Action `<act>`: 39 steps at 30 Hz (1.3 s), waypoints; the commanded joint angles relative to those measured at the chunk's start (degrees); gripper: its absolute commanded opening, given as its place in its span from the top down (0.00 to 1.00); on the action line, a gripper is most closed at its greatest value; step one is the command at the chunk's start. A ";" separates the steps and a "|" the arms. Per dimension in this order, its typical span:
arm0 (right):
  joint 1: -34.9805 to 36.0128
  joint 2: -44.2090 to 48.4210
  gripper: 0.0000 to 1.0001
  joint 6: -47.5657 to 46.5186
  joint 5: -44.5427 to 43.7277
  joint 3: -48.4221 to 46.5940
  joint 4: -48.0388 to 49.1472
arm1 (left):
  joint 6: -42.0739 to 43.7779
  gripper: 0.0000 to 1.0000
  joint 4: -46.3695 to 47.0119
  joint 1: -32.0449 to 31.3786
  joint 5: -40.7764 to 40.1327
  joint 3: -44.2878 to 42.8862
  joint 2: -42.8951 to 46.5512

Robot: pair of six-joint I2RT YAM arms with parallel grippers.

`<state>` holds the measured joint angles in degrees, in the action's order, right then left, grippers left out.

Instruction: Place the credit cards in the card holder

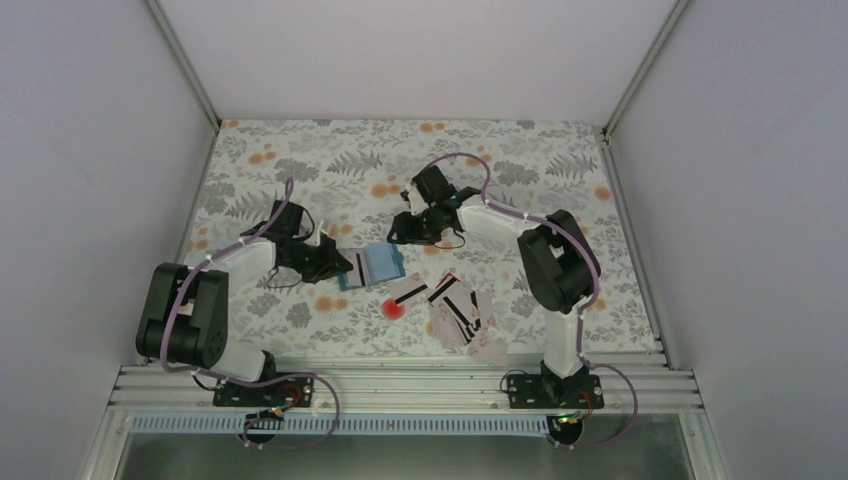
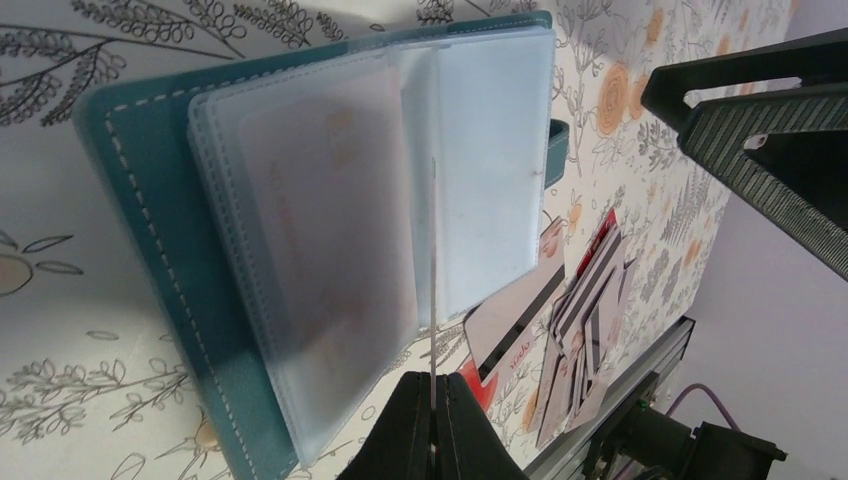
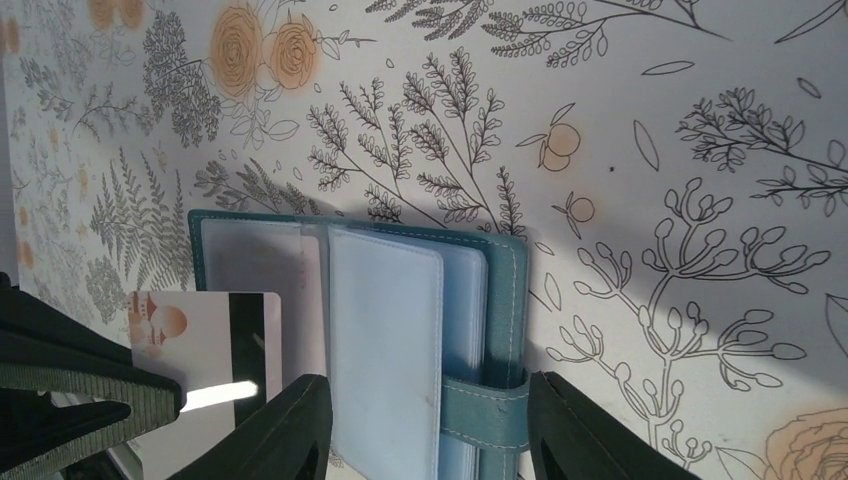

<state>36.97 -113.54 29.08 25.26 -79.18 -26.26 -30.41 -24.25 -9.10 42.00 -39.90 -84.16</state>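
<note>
Two arms are at the card holder [image 1: 375,266], which lies open near the middle of the surface [image 1: 300,170] with its clear sleeves facing up. Your left fingers [image 2: 432,438] are pinched tight on one credit card [image 3: 205,340], pale with a black stripe. Left wrist view has it edge-on, standing over the sleeves near their fold. Can't tell whether its edge is in a slot. Your right fingers [image 1: 404,233] are at the holder's far side, roughly half apart. In the right wrist view they frame the right-hand stack of sleeves and the closing tab [image 3: 485,410]. Can't tell if they touch the holder. Loose credit cards [image 1: 458,312] lie in an overlapping heap near the right arm's base, beside a round red spot [image 1: 393,308] and apart from the holder
</note>
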 commanded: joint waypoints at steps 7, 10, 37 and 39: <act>0.64 -2.53 0.50 -0.91 1.99 0.54 1.65 | -1.97 0.98 5.10 0.19 2.94 0.09 -3.16; 0.65 -2.87 0.49 -1.28 2.33 0.63 1.65 | -1.80 0.97 5.60 0.14 3.05 -0.07 -4.00; 0.65 -5.29 0.50 -3.33 3.98 2.08 1.42 | -1.36 0.98 5.56 -0.09 2.34 -3.23 -5.87; 0.65 -5.32 0.50 -3.46 3.93 2.14 1.33 | -0.62 0.98 3.61 -0.04 1.54 -3.88 -4.75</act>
<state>37.06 -117.75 26.70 28.80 -77.65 -25.32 -32.16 -18.09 -9.15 44.53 -41.23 -91.35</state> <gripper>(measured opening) 0.500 0.028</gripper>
